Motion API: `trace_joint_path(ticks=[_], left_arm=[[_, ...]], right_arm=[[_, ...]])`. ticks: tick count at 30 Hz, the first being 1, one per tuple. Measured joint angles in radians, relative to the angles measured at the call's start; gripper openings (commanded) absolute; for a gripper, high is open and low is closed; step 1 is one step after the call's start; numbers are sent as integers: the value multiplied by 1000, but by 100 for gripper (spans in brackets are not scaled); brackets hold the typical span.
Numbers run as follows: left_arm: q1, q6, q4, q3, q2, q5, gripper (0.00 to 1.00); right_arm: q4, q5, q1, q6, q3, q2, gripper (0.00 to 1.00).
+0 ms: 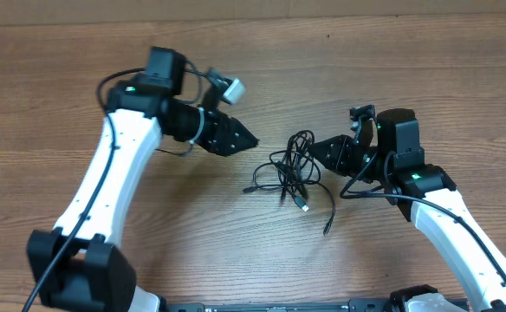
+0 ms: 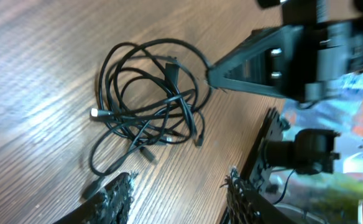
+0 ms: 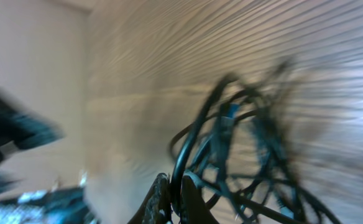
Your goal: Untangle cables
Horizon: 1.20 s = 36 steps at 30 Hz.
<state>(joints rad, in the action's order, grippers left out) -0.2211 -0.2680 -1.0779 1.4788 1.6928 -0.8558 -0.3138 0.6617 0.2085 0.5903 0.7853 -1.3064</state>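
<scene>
The cables (image 1: 295, 169) hang from my right gripper as one tangled bunch of thin black cords above the middle of the wooden table, with silver-tipped plug ends sticking out toward the front. My right gripper (image 1: 315, 149) is at the bunch's right edge. In the right wrist view it (image 3: 174, 200) is shut on one black cable strand, with the blurred cables (image 3: 250, 149) beyond. My left gripper (image 1: 251, 139) hovers to the left of the bunch, apart from it. In the left wrist view it (image 2: 178, 200) is open, with bare table between its fingers and the cables (image 2: 150, 93) ahead.
A loose cable end (image 1: 329, 221) trails toward the table's front. Thicker black cords run along both white arms. The table's back edge (image 1: 253, 19) meets a pale wall.
</scene>
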Motion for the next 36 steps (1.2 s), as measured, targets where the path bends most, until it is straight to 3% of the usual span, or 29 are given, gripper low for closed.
trace_joint_path(ticks=[9,21,31,32,33,34,36], left_arm=[[-80,-20,54,0,93,20,57],[-80,241,207,0,207,10,60],[-120,455,195,0,271,8,59],[-131,478,192,0,286,13,55],[-141,496,192,0,302,17,40],[-148,515,191,0,314,21,8],[-163,540,191,0,345,24,4]], right_arm=[[37,175,0,9,0,0,4],[80,251,0,12,0,0,4],[72,220,0,12,0,0,4],[72,220,0,11,0,0,4],[72,219,0,11,0,0,4],[72,216,0,11,0,0,4],[68,213,0,11,0,0,4]])
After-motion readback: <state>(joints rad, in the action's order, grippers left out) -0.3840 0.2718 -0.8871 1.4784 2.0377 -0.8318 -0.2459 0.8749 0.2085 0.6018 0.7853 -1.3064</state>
